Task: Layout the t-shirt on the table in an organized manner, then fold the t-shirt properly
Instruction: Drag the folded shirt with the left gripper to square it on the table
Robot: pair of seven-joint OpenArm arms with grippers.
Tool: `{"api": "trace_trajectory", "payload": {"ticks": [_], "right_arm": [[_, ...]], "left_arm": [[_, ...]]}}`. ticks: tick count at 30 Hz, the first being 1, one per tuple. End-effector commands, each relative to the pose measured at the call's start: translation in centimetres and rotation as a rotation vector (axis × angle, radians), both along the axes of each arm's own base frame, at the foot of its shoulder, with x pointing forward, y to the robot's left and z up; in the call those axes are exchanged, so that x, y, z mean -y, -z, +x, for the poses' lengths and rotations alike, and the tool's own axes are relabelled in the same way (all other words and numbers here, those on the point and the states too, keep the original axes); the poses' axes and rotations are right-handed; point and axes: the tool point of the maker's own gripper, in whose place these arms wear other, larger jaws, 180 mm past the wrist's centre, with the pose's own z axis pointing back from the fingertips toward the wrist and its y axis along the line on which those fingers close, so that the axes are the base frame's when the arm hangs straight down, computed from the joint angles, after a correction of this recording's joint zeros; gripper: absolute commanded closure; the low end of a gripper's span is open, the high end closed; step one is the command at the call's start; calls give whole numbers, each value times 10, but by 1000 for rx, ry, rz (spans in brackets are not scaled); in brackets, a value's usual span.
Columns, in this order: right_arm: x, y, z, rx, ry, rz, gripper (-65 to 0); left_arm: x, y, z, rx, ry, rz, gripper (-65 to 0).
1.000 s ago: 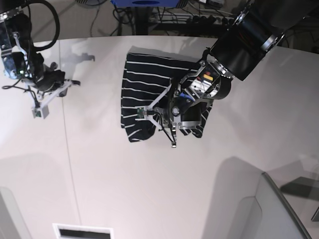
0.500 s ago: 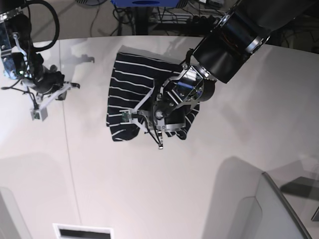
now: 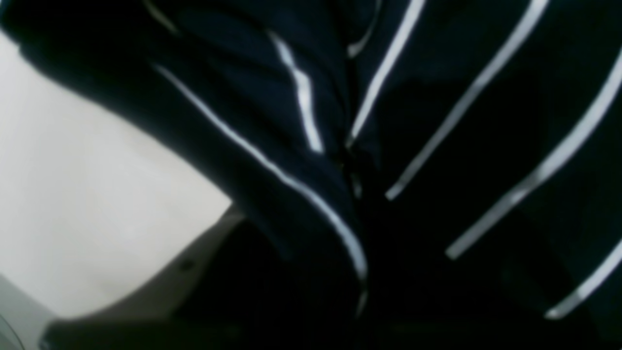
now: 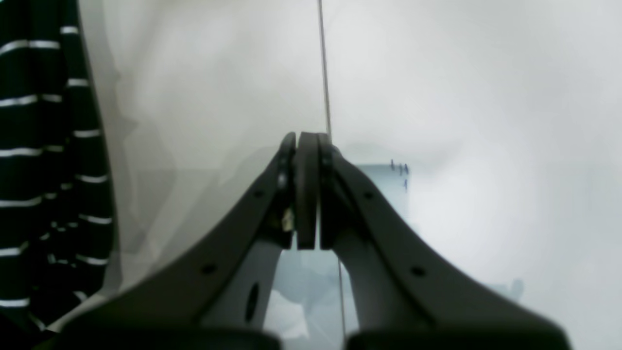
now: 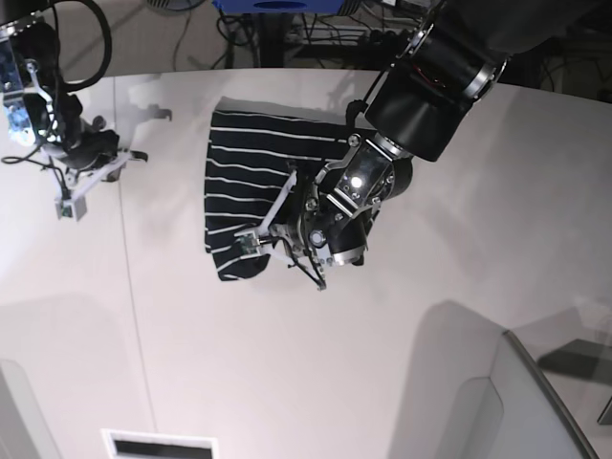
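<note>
The dark t-shirt with thin white stripes lies bunched on the white table, towards the far middle. My left gripper sits at the shirt's near right edge, shut on a fold of it. Striped cloth fills the left wrist view, with a strip of table at the left; the fingers are hidden there. My right gripper is shut with nothing in it, hovering over bare table. The shirt shows at that view's left edge. In the base view the right gripper is at the far left.
A thin seam runs down the table's left part. A grey curved object stands at the near right corner. A slotted panel sits at the near edge. Cables and a blue item lie beyond the far edge.
My left arm has dragged the shirt leftward across the table, still gripping it. The right arm has drifted slightly back, staying shut.
</note>
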Motion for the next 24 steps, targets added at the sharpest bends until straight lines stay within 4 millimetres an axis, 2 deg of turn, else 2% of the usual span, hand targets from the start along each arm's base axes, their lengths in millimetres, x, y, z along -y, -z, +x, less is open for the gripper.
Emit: {"api": "trace_trajectory", "payload": {"ticks": [1,8,16,24], "right_arm": [[4,-9,10,39,-5,-7,0],[4,-9,9,36,-5,-7,0],[5,-8,5,31,-6,-8,0],[4,-8,5,31,-7,-7,0]], "left_arm": [[-14,2,-1,-9,-2,71,0],[-16,4,-4,-16,-4,75,0],[-29,7,-6,-28,-18,125,0],[-30,6,-5,-25,-18,123,0]]}}
